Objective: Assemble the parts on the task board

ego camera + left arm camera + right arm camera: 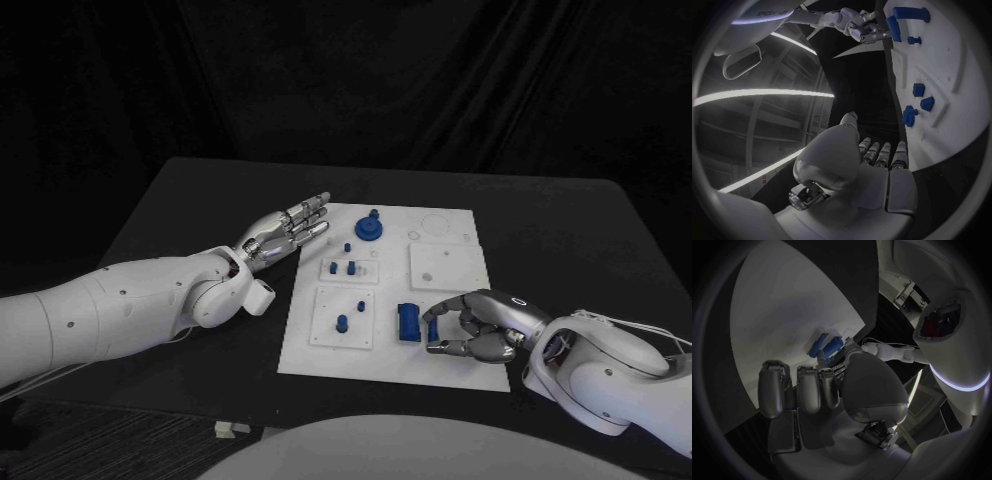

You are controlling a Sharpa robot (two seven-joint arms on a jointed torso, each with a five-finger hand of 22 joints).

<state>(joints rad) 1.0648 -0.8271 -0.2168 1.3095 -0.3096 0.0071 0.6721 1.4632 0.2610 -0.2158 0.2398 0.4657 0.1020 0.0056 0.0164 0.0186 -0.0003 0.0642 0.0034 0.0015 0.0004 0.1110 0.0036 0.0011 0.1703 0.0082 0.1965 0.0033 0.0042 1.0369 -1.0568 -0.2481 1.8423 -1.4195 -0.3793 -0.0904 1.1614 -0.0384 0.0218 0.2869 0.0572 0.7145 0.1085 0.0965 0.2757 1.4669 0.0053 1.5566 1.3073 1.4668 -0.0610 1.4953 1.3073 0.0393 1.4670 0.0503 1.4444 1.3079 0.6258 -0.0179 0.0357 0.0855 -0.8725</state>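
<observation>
The white task board lies mid-table. A long blue block lies on its near part. My right hand curls just right of the block and pinches a slimmer blue piece with thumb and fingertips; the right wrist view shows that piece at the tips of this hand. My left hand hovers flat and open beside the board's far left edge, holding nothing. A round blue part with a knob stands at the far end, small blue pegs in front of it and another peg in a raised square.
A blank raised white square sits on the board's right half. In the left wrist view my left hand is beside the board, with blue parts on it and my right hand beyond. Black table surrounds the board.
</observation>
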